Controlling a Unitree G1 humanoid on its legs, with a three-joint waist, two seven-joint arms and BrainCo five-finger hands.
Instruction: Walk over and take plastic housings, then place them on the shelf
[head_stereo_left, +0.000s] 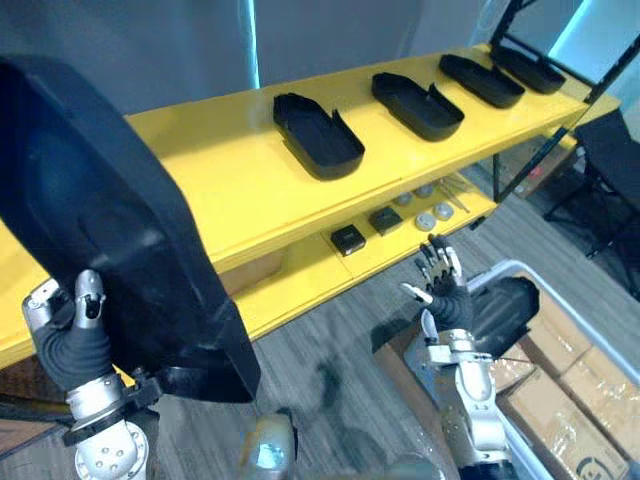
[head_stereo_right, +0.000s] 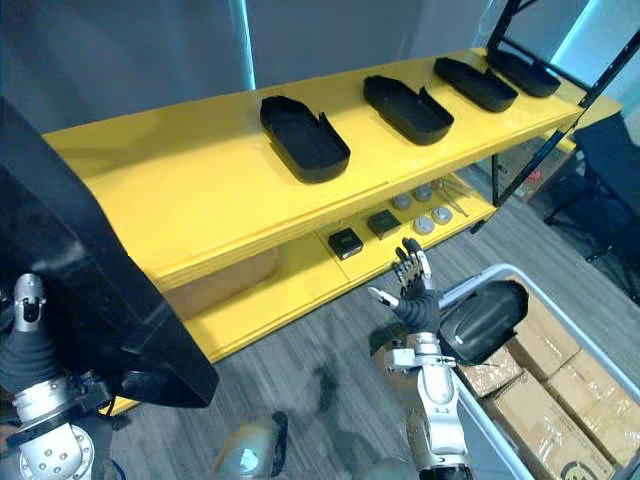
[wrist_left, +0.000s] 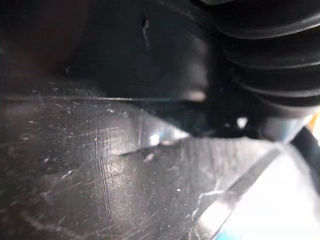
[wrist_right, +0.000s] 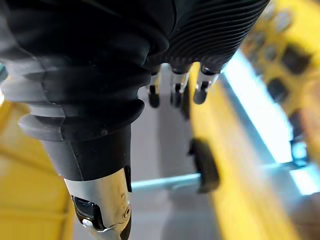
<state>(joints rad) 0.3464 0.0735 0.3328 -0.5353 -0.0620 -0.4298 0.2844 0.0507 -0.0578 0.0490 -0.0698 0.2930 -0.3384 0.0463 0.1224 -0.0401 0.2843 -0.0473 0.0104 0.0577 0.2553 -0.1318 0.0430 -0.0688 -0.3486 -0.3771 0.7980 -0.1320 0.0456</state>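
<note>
A large black plastic housing (head_stereo_left: 100, 220) is held up close at the left, in front of the yellow shelf (head_stereo_left: 220, 170). My left hand (head_stereo_left: 80, 340) grips its lower edge with the thumb pressed on the near face. The housing's scratched surface (wrist_left: 100, 150) shows up close in the left wrist view. Several more black housings lie in a row along the shelf top, the nearest (head_stereo_left: 317, 135) at its middle. My right hand (head_stereo_left: 445, 295) hangs open below the shelf with fingers (wrist_right: 175, 92) straight and nothing in it.
The lower shelf carries small black square parts (head_stereo_left: 348, 239) and round grey pieces (head_stereo_left: 430, 215). A white bin (head_stereo_right: 480, 275) at the lower right holds another black housing (head_stereo_left: 505, 305) and cardboard boxes (head_stereo_left: 570, 390). A black frame post (head_stereo_left: 540, 130) and chair (head_stereo_left: 610, 160) stand at the right.
</note>
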